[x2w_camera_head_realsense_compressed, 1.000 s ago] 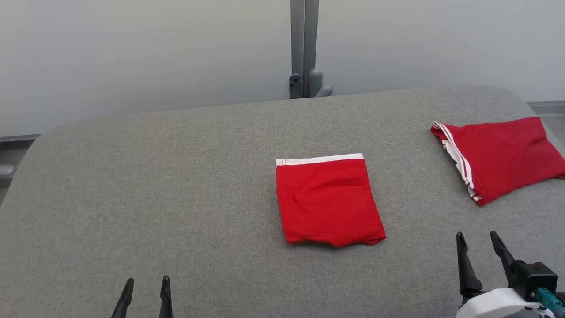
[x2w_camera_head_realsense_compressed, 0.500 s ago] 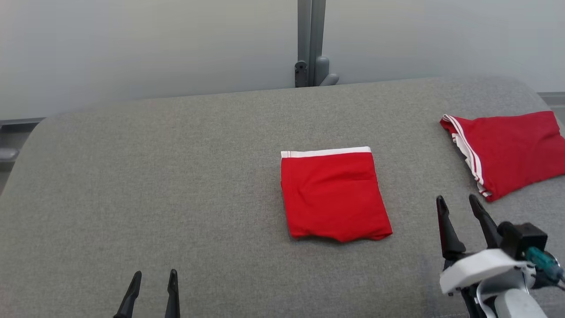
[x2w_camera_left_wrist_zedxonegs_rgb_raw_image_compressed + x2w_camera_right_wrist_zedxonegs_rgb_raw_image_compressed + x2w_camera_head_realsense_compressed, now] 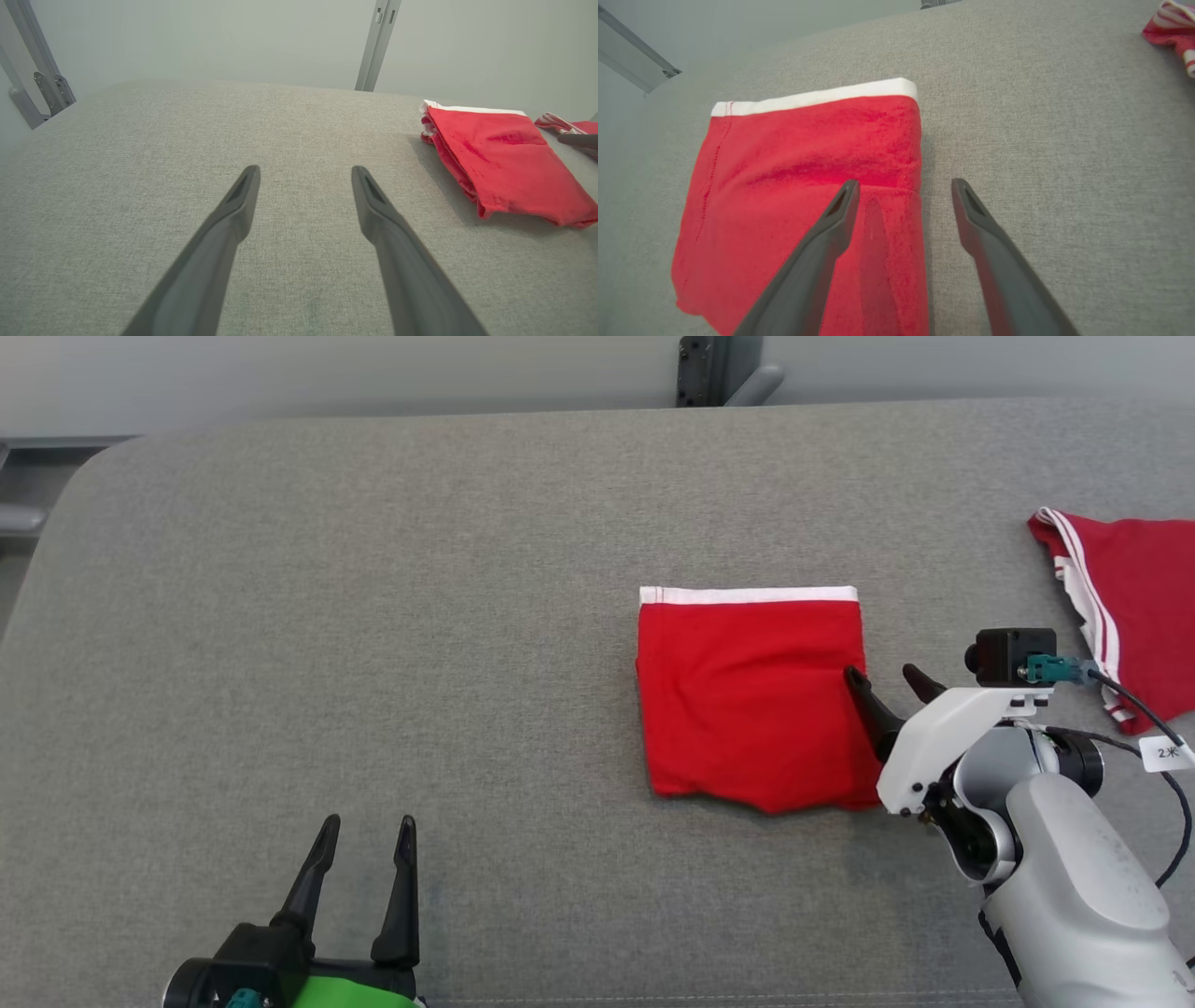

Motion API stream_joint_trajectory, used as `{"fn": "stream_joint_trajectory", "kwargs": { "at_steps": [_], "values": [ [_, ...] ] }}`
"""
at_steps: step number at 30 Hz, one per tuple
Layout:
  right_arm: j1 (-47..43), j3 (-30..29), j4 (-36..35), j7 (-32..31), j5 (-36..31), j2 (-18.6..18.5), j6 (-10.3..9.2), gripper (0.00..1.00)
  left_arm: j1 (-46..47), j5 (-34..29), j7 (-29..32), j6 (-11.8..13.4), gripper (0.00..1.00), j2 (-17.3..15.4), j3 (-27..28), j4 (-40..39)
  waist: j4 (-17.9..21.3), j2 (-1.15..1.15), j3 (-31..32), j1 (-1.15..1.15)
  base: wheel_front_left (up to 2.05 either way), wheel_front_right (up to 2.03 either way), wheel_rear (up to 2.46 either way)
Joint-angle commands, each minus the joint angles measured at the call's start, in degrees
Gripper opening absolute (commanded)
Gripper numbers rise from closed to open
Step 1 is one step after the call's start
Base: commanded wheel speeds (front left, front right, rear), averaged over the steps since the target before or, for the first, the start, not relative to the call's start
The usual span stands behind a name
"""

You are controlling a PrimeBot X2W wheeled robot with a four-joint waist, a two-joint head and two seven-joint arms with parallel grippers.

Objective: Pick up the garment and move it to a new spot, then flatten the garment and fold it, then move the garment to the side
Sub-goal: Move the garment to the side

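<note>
Presently, on the grey pad, the folded red garment is seen right of centre, judged soft, light, limp. Its right edge is straddled by the right gripper, spread wide, empty; contact unclear. The left gripper is likewise spread, empty. Hold advised at that edge, through all layers.

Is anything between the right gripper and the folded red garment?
Nothing visible. The open right gripper straddles the right edge of the folded garment, one finger over cloth, one over the grey surface.
</note>
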State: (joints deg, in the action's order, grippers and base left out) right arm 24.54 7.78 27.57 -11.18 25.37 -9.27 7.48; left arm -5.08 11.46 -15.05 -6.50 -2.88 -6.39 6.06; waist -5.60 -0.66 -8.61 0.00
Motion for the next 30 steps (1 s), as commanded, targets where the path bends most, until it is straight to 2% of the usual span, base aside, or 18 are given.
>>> {"fn": "stream_joint_trajectory", "kwargs": {
  "at_steps": [1,10,21,22,23,24,25,30],
  "values": [
    [1.3,0.1,1.4,-0.2,0.8,-0.1,0.01,1.00,1.1,0.2,-0.1,0.1,1.00,-0.1,-0.2,0.1,-2.6,0.66,-2.4,0.00,0.00,0.00,0.00],
    [6.1,1.8,11.3,-0.1,6.8,0.6,0.01,1.00,1.2,1.0,-0.1,0.9,1.00,-0.1,-0.6,0.5,-3.1,0.66,-2.4,0.00,0.00,0.00,0.00],
    [8.3,5.4,15.0,-2.2,13.7,-1.0,0.00,1.00,2.1,1.1,-0.1,1.0,1.00,-0.1,-1.1,0.3,-2.3,0.66,-2.4,0.00,0.00,0.00,0.00],
    [8.5,5.7,15.2,-2.2,14.1,-1.2,0.00,0.87,2.1,1.1,-0.1,1.0,1.00,-0.1,-1.1,0.3,-2.3,0.66,-2.4,0.00,0.00,0.00,0.00],
    [8.7,6.1,15.3,-2.3,14.7,-1.3,0.01,0.47,2.1,1.0,-0.1,0.9,1.00,-0.1,-1.1,0.3,-2.3,0.66,-2.5,0.00,0.00,0.00,0.00],
    [8.9,6.4,15.3,-2.1,15.2,-1.5,0.01,0.20,2.2,1.0,-0.1,0.9,1.00,-0.1,-1.2,0.4,-2.3,0.66,-2.5,0.00,0.00,0.00,0.00],
    [9.1,6.8,15.2,-1.8,15.7,-1.6,0.01,0.00,2.2,1.0,-0.1,0.9,1.00,-0.1,-1.2,0.4,-2.3,0.66,-2.6,0.00,0.00,0.00,0.00],
    [10.5,8.5,13.1,-1.2,18.9,-2.9,0.01,0.00,1.8,1.4,-0.1,1.2,1.00,-0.1,-0.9,0.2,-1.8,0.66,-2.6,0.00,0.00,0.00,0.00]
  ]
}}
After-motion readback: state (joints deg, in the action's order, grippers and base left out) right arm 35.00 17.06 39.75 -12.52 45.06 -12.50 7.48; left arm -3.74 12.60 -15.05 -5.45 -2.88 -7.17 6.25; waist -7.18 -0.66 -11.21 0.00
